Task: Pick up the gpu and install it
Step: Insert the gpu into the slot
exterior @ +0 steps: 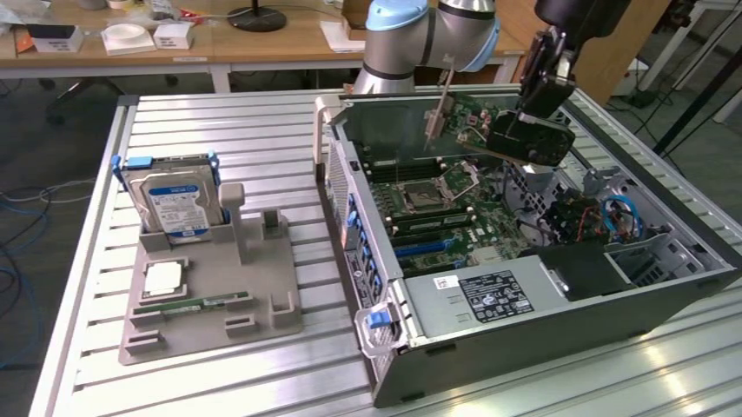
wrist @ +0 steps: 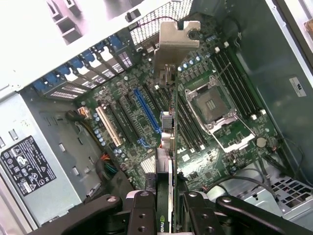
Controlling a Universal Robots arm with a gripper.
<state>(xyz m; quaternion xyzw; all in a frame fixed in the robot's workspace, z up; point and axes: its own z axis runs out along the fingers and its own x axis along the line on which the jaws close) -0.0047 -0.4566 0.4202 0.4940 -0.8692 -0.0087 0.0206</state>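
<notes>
While the gripper [wrist: 166,203] clamps its fingers [wrist: 141,211] on the gpu [exterior: 470,117], the card hangs on edge above the motherboard [exterior: 439,213] inside the open computer case [exterior: 649,291], clear of the blue slot [wrist: 146,110], its silver bracket [wrist: 177,41] facing away from the gripper. A hard drive [exterior: 174,204] stands in a grey tray [exterior: 267,334] beside the case.

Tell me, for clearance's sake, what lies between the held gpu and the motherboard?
Nothing: the exterior view shows the gpu hanging clear above the motherboard, only air between.
</notes>
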